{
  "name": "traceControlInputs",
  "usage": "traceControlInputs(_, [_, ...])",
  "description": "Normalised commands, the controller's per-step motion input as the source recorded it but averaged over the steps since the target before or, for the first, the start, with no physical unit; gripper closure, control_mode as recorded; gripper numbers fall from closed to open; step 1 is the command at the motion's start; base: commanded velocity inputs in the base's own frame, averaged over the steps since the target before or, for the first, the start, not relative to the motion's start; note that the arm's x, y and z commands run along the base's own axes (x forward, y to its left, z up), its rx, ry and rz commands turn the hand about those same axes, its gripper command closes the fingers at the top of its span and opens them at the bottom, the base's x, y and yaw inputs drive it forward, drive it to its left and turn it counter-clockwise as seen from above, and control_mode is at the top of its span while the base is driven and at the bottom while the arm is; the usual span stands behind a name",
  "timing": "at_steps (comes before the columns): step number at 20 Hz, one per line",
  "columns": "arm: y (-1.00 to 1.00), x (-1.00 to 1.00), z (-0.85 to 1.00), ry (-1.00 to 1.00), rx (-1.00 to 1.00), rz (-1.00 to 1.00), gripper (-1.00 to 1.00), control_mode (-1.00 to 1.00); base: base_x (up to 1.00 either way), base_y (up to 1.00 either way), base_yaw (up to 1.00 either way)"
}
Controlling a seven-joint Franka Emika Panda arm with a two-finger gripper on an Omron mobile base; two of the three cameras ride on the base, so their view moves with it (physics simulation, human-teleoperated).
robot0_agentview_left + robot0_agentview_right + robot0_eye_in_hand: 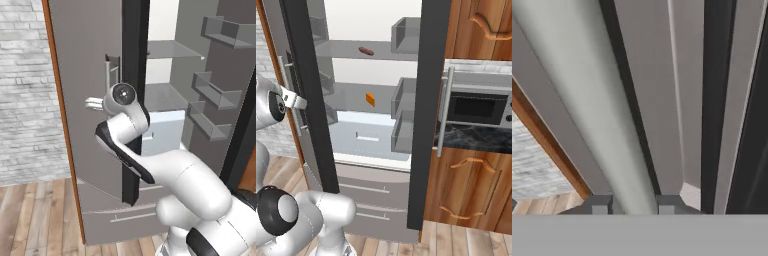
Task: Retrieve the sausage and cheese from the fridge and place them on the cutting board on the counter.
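Observation:
The fridge (371,145) stands with both doors open. On an upper shelf lies the reddish-brown sausage (366,51). The orange cheese (371,99) sits on the shelf below. My gripper (632,205) is shut on the left door's vertical bar handle (597,100), which runs up between the two fingertips. From the left base view the gripper (95,103) reaches that handle (108,75) on the door's outer face. A strip of black marble counter (476,137) shows under the microwave. The cutting board is out of view.
The left door (90,130) swings out beside a wooden panel edge (62,125). The right door (428,100) with its bar handle (443,115) and inner bins (215,92) stands open to the right. A microwave (478,107) sits among wooden cabinets (466,195). Wood flooring lies below.

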Motion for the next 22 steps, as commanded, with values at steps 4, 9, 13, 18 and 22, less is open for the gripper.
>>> traceControlInputs(4, [-0.13,-0.67,0.0,0.07,0.0,-0.06,-1.0,-1.0,0.0,0.0,0.0])
traceControlInputs(9, [-0.23,-0.81,0.0,0.0,0.05,-0.1,-1.0,-1.0,0.0,0.0,0.0])
traceControlInputs(13, [-0.6,-0.61,0.01,0.02,0.11,-0.1,-1.0,-1.0,0.0,0.0,0.0])
traceControlInputs(18, [-0.79,-0.16,0.0,0.06,0.12,0.0,-1.0,-1.0,0.0,0.0,0.0])
traceControlInputs(22, [-0.7,0.01,0.06,0.11,0.24,-0.03,-1.0,-1.0,0.0,0.0,0.0])
